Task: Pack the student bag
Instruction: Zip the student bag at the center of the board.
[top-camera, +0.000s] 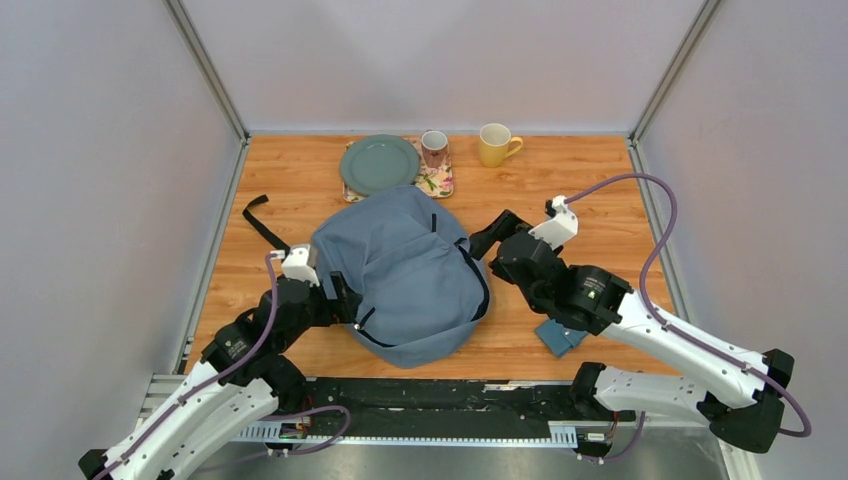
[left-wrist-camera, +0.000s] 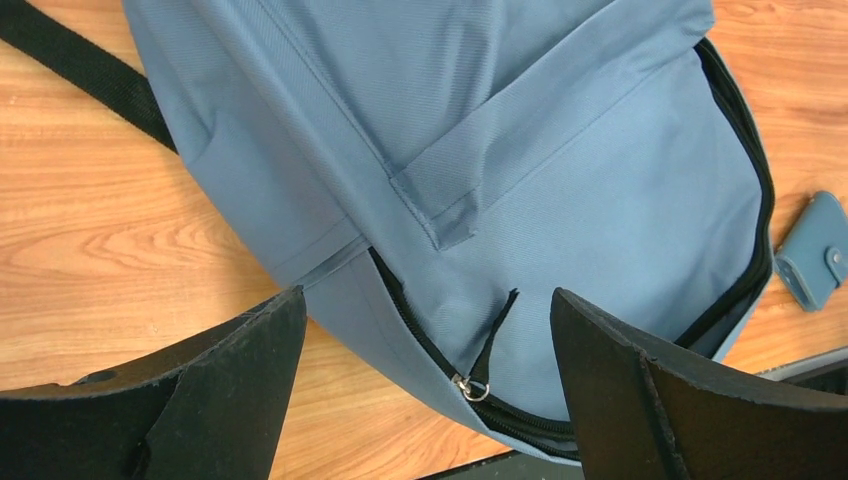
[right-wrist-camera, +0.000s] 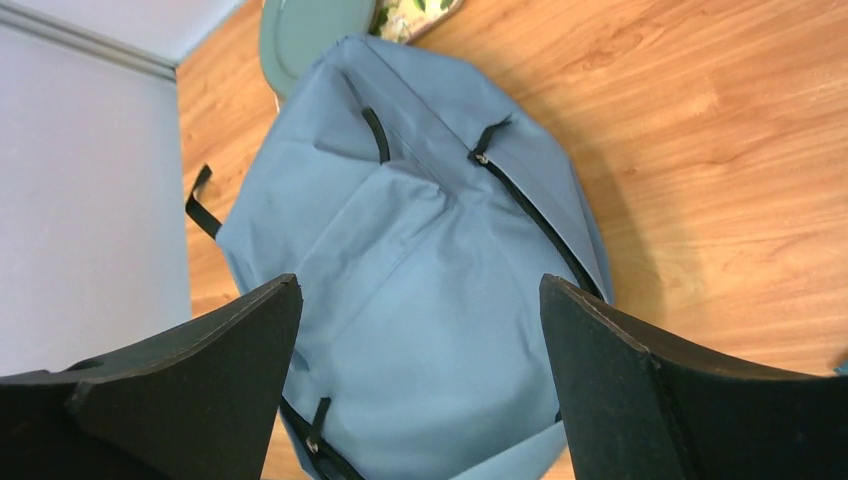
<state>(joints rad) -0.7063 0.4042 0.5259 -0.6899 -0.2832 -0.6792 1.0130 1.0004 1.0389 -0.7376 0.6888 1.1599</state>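
Both spread wide and empty, your left gripper (top-camera: 347, 297) and right gripper (top-camera: 483, 240) flank the student bag (top-camera: 400, 275) by the table's (top-camera: 560, 180) near edge.

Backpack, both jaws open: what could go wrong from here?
The small metal zip pull on the soft grey-blue fabric backpack sits between the open left jaws; closing may pinch cloth instead.
The blue snap wallet lies under the right arm; a sweep might knock it away.
The round grey-green plate is right by the bag's far end; tugging could shift it.
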